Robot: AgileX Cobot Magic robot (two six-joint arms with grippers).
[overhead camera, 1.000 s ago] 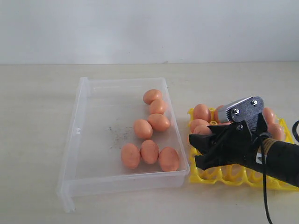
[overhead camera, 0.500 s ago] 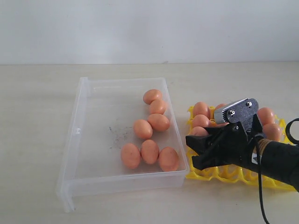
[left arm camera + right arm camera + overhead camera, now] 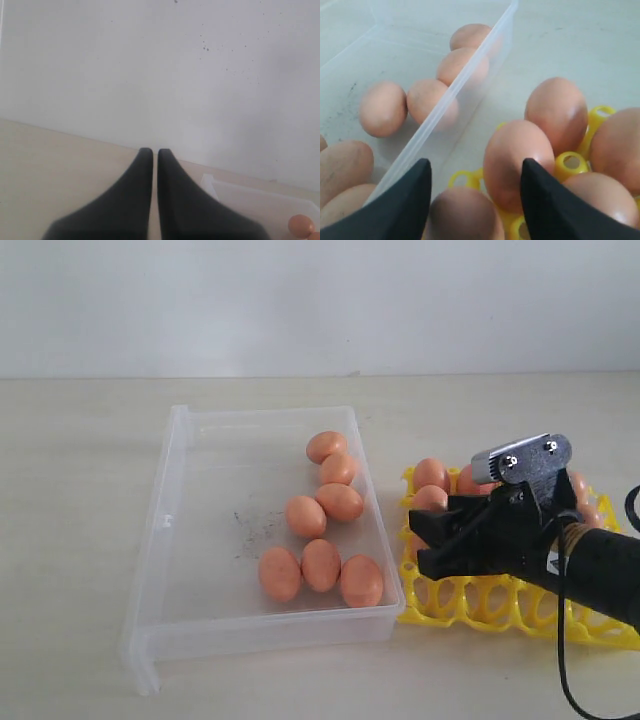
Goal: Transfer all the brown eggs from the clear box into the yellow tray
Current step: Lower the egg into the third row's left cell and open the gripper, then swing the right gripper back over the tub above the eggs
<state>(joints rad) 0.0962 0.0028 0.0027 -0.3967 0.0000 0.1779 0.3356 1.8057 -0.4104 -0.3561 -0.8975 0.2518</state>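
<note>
Pale tabletop [image 3: 80, 440] is backed by a white wall [image 3: 320, 300]. Seven brown eggs [image 3: 321, 564] are seen lying in the clear box [image 3: 162, 525], gathered toward the side nearest the yellow tray [image 3: 480, 605], which is set just beside the box. More eggs are seated in the tray's cups. The right gripper [image 3: 420, 540] is held over the tray edge nearest the box, jaws spread, nothing gripped. The left gripper [image 3: 150, 160] is clenched on nothing, a box corner visible beyond it.
</note>
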